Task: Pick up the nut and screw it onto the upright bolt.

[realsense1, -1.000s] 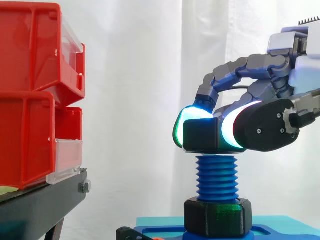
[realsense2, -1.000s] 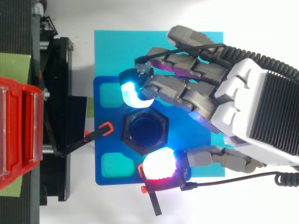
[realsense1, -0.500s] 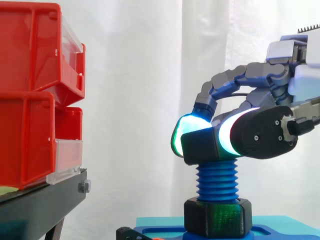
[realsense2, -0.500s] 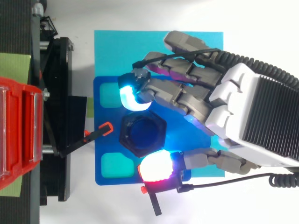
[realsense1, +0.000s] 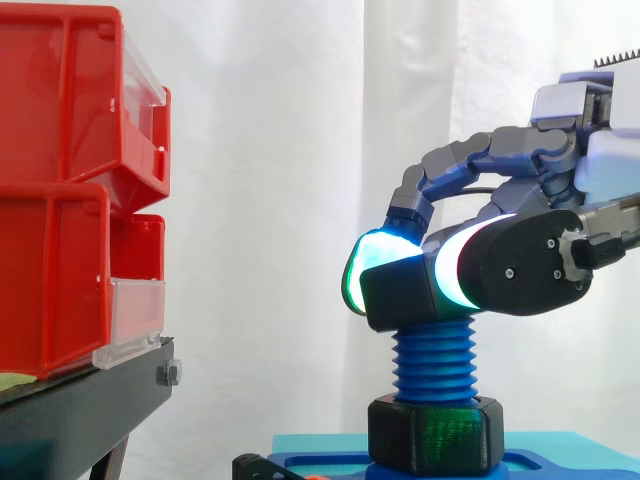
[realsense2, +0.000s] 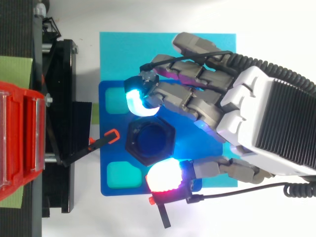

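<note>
Atop the blue bolt (realsense1: pixel 433 365), black nut (realsense1: pixel 398 296) pinched between the hand's (realsense2: pixel 266 118) curled, glowing fingertips (realsense2: pixel 134 101).

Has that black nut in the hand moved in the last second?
Yes. The nut has dropped onto the top of the bolt, closer to the fixed hex base below. It now sits slightly tilted in the hand.
</note>
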Controlling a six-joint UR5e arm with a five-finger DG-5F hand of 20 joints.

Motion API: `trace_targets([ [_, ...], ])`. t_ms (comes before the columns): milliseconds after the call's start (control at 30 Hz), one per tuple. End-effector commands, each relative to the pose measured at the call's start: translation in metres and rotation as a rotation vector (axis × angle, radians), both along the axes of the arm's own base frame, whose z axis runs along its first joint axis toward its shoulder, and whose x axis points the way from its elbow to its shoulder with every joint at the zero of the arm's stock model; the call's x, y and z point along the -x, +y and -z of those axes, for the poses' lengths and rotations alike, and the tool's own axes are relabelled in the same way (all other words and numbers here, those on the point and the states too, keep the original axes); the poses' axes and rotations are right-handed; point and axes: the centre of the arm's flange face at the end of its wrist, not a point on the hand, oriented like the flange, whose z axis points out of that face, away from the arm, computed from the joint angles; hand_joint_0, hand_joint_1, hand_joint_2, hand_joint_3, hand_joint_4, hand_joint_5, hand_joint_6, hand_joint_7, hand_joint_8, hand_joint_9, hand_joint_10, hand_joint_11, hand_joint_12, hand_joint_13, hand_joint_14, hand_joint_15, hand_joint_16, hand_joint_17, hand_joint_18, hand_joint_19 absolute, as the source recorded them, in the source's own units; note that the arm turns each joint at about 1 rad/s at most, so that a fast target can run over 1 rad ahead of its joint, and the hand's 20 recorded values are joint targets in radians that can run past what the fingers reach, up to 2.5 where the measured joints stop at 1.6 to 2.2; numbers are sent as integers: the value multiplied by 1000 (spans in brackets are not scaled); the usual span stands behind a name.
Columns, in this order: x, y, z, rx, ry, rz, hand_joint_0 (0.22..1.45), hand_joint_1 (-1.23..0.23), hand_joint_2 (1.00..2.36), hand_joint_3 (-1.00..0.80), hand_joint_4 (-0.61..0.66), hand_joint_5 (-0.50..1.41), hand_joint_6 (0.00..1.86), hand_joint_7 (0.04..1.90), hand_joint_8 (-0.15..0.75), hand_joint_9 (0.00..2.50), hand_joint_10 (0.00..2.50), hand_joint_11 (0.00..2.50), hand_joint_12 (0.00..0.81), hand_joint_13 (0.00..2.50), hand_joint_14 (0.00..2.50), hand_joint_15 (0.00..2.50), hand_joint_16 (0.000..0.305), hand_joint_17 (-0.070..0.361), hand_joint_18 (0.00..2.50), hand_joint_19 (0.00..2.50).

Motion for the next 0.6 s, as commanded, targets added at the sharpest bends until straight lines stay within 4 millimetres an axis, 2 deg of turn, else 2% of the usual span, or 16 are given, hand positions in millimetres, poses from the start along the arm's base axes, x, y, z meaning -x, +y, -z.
trace_targets([
  [0, 0, -1, -1, 0, 0, 1, 580, -612, 1003, -459, 219, -157, 857, 1036, 319, 728, 1, 68, 328, 577, 0, 0, 38, 85, 379, 0],
  [567, 3, -4, 3, -16, 24, 2, 581, -614, 1003, -461, 219, -158, 857, 1036, 319, 728, 0, 74, 326, 577, 0, 0, 38, 85, 378, 0],
])
